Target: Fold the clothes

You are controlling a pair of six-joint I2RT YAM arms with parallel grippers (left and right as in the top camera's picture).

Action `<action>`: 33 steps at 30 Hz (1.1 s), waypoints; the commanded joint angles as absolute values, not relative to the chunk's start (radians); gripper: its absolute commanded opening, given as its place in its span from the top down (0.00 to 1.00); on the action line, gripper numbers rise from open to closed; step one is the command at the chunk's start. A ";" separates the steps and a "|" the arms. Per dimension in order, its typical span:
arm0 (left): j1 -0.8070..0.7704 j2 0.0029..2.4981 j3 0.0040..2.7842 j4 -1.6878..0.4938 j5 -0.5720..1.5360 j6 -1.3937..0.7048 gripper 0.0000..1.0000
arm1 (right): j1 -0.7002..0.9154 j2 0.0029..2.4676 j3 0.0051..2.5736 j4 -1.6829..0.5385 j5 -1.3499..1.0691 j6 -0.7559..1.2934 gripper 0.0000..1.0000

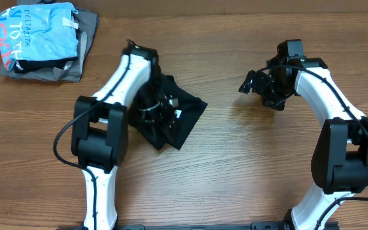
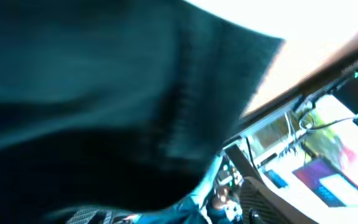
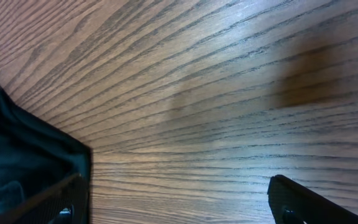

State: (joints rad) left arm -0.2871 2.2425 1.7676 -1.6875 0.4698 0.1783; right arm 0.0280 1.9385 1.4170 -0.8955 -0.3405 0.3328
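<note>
The black T-shirt (image 1: 187, 112) (image 2: 92, 93) (image 3: 17, 149) lies folded into a small packet on the table (image 1: 235, 166), left of its middle and away from every edge; in the left wrist view its dark, blurred cloth fills most of the picture. We see the left gripper (image 1: 160, 110) right over the packet, black on black, its jaws parted. The right gripper (image 1: 257, 83) (image 3: 176, 199) hangs over bare wood to the shirt's right, jaws wide apart and empty. In the table's far left corner a light blue printed shirt (image 1: 40, 29) lies on a grey folded garment (image 1: 85, 45).
</note>
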 commanded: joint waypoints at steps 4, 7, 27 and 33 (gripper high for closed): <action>-0.393 2.233 1.713 -1.690 0.551 0.225 0.34 | 0.033 1.932 1.413 -0.886 -0.346 0.334 0.03; -0.413 2.231 1.736 -1.691 0.542 0.225 0.44 | 0.033 1.932 1.413 -0.885 -0.346 0.334 0.03; -0.413 2.204 2.001 -1.477 0.229 0.160 0.39 | 0.033 1.932 1.413 -0.864 -0.360 0.341 0.03; -0.422 2.204 1.911 -1.360 0.233 0.161 0.39 | 0.033 1.932 1.413 -0.857 -0.360 0.341 0.03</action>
State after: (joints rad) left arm -0.4129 2.2105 1.9450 -1.3853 0.2451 0.1661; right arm 0.0280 1.9385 1.4170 -0.8608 -0.3519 0.3374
